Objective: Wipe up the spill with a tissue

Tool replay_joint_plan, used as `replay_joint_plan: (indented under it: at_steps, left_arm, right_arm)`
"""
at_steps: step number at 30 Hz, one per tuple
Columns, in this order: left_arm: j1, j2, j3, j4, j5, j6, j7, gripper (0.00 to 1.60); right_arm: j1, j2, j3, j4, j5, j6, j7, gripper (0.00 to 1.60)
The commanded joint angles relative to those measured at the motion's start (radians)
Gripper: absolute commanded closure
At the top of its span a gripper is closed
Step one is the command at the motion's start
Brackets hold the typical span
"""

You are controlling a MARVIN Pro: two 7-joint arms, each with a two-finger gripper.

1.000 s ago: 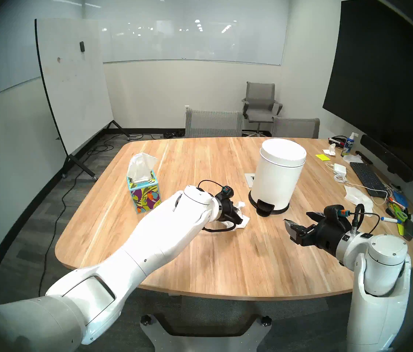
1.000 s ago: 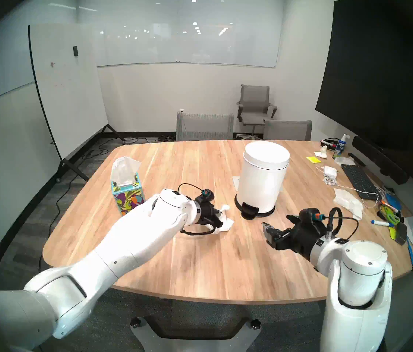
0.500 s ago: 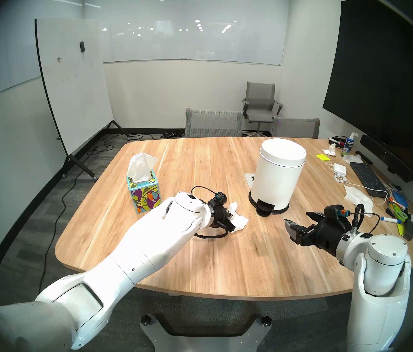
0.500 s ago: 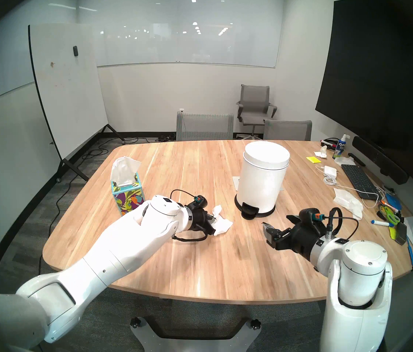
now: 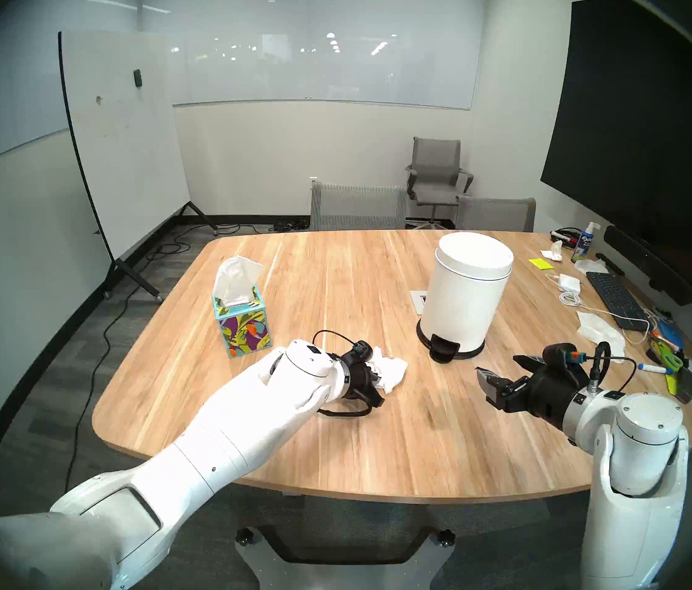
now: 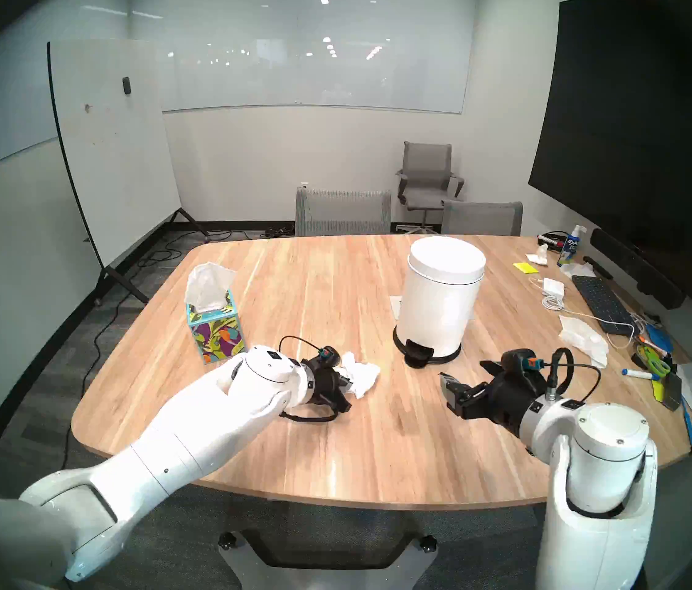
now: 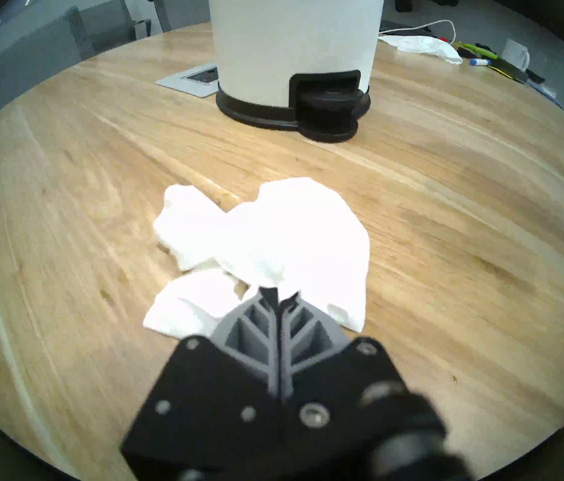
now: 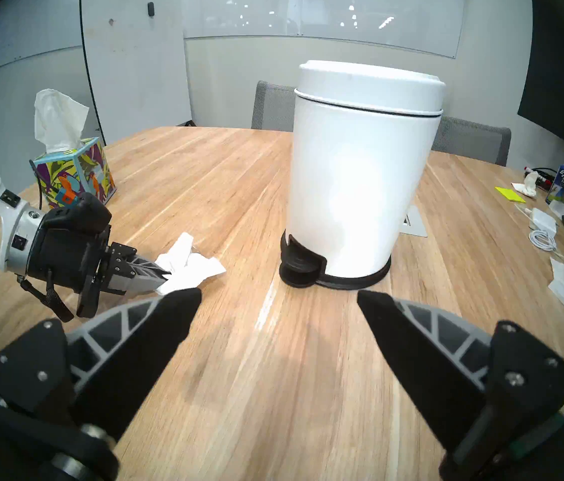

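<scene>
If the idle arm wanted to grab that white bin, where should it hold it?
Probably by the white bin's pedal, from the near side. The upright round wall is too wide for the open right gripper; the lid sits closed and the pedal juts out low.

1. You have bare table (image 5: 335, 278) between the tissue box (image 5: 243, 327) and the bin (image 5: 461, 295).
2. The bin's pedal (image 5: 442, 350) juts toward you, near the right gripper (image 5: 501, 374).
3. Clutter lines the right edge: keyboard (image 5: 614, 297), cables, loose tissues.
</scene>
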Motion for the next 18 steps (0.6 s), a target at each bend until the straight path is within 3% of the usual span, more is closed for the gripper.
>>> replay_joint_plan:
  at_steps: [1,18]
  left_arm:
    - [-0.003,-0.049,0.024,0.056,0.016,-0.038,0.018,1.60]
    - [-0.080,-0.185,0.043,0.253,0.022,-0.084,0.058,1.60]
  right_arm:
    - [0.001,0.001,0.003,-0.020,0.001,-0.001,0.000,0.00]
    - [0.002,0.001,0.003,-0.020,0.001,-0.001,0.000,0.00]
